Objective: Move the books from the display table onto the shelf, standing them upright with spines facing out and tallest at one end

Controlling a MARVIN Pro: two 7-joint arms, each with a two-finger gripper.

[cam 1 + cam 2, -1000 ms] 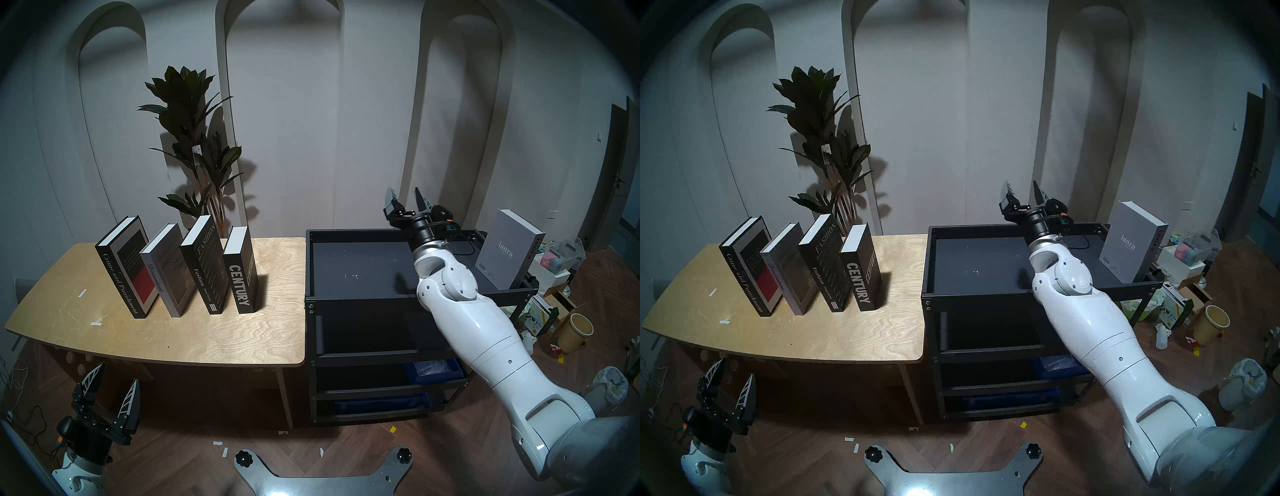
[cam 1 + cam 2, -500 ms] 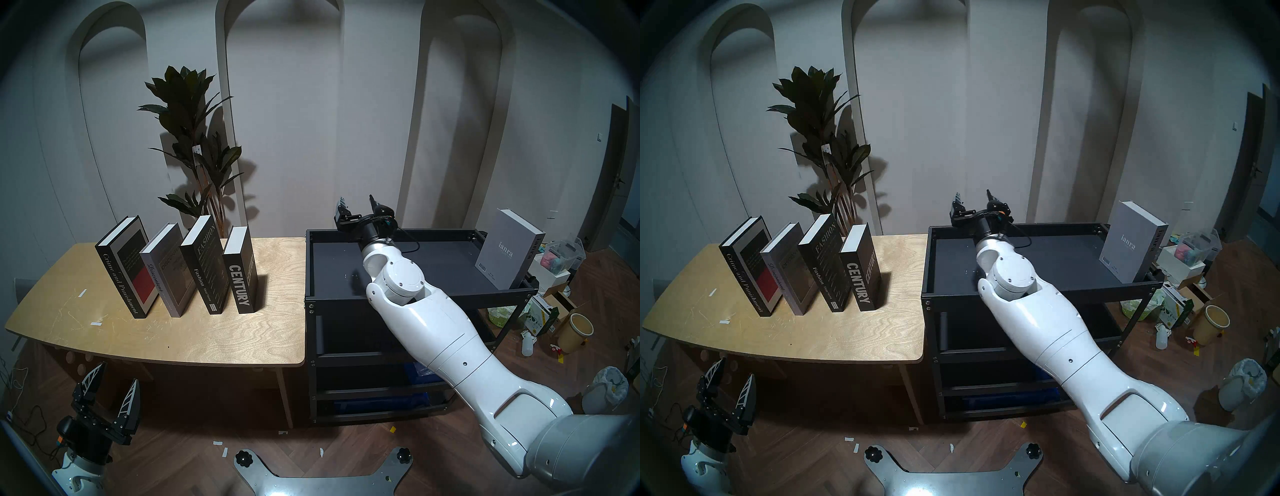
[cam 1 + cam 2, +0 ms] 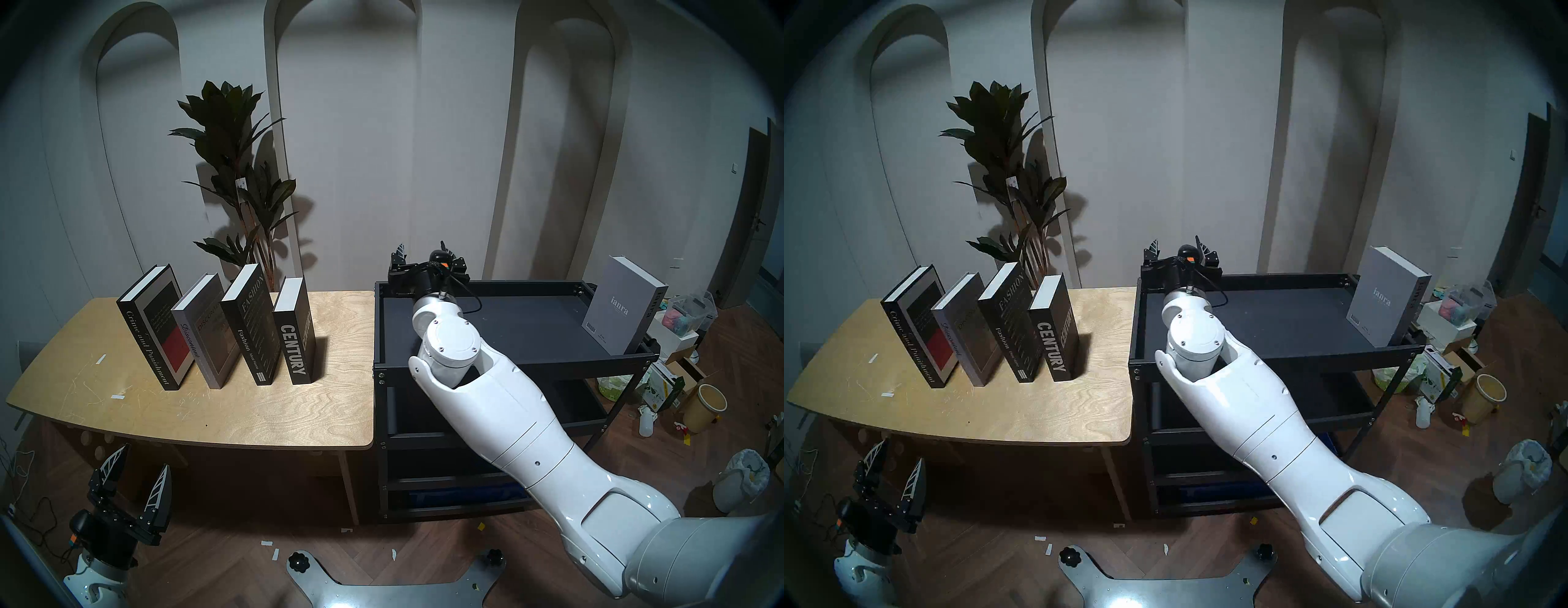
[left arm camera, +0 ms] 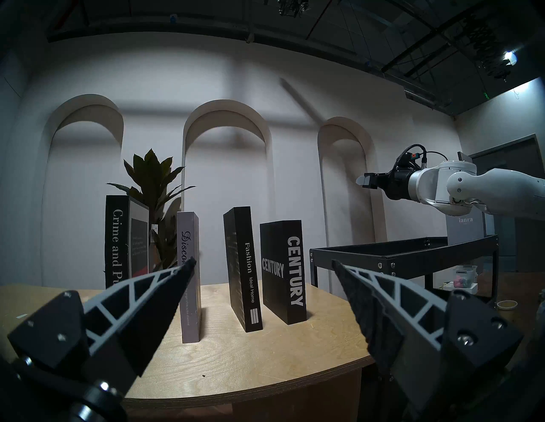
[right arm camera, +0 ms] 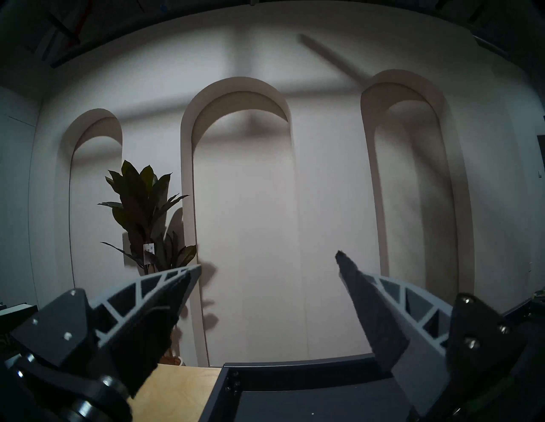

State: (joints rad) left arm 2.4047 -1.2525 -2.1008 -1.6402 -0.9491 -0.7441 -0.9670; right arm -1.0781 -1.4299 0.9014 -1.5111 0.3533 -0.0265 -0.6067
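Meanwhile, spread right fingers (image 3: 422,250) hover over shelf's (image 3: 509,365) left rim.

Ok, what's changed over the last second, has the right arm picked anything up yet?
No. The right gripper has swung from near the ianra book across the shelf to its end beside the display table, jaws open and empty throughout. The left gripper, the ianra book and the four books on the table are unchanged.

right gripper (image 3: 422,250) farther left over shelf (image 3: 530,363)
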